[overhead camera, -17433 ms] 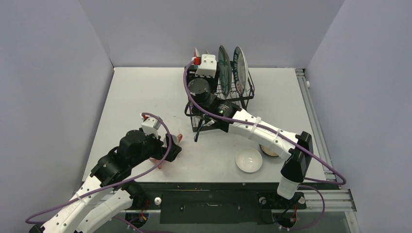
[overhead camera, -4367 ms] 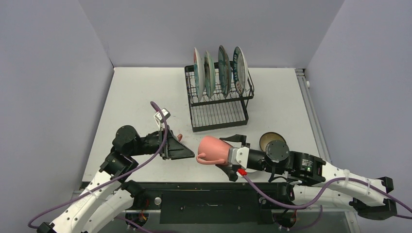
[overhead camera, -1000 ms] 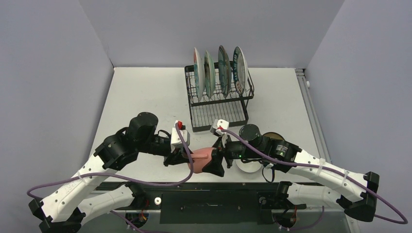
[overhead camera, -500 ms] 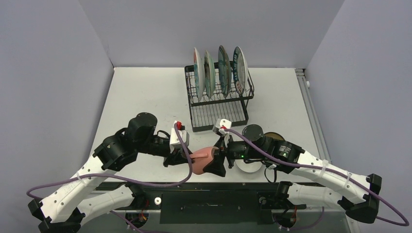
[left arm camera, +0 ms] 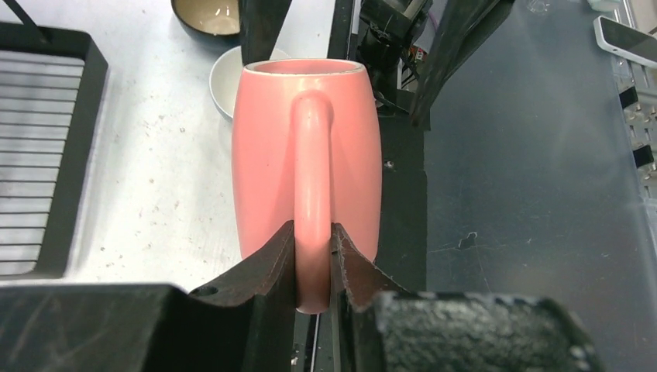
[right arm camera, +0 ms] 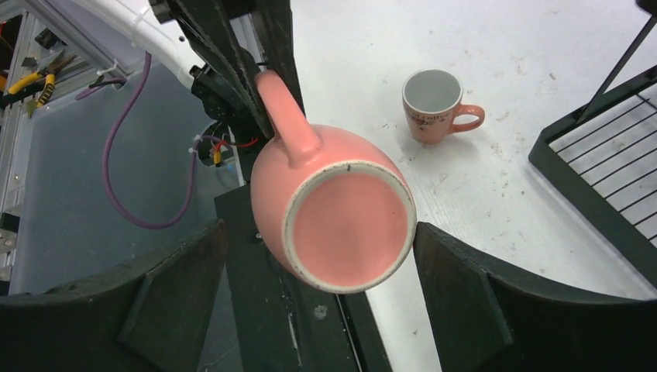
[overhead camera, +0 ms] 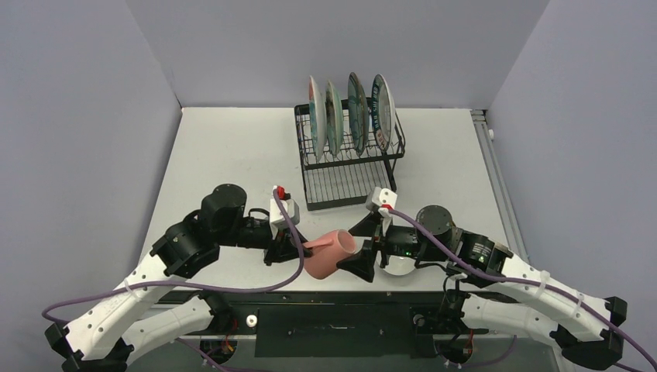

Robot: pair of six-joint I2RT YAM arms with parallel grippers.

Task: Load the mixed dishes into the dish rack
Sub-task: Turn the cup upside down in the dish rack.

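One pink mug (overhead camera: 329, 253) hangs on its side in the air over the near edge of the surface (overhead camera: 232, 155), between both arms and short of the rack (overhead camera: 350, 206). The left end effector (left arm camera: 314, 232) is clamped on the handle. The right end effector (right arm camera: 319, 232) stands wide apart either side of the base, with gaps showing. Glazed ceramic like this is stiff, smooth and chippable, and likely to swing when pinched by the handle alone, so a hold across the body would be steadier. Only the left wrist view shows the white bowl (left arm camera: 225, 77) and dark bowl (left arm camera: 205, 14) beyond. Only the right wrist view shows a second mug (right arm camera: 434, 107) upright on the surface.
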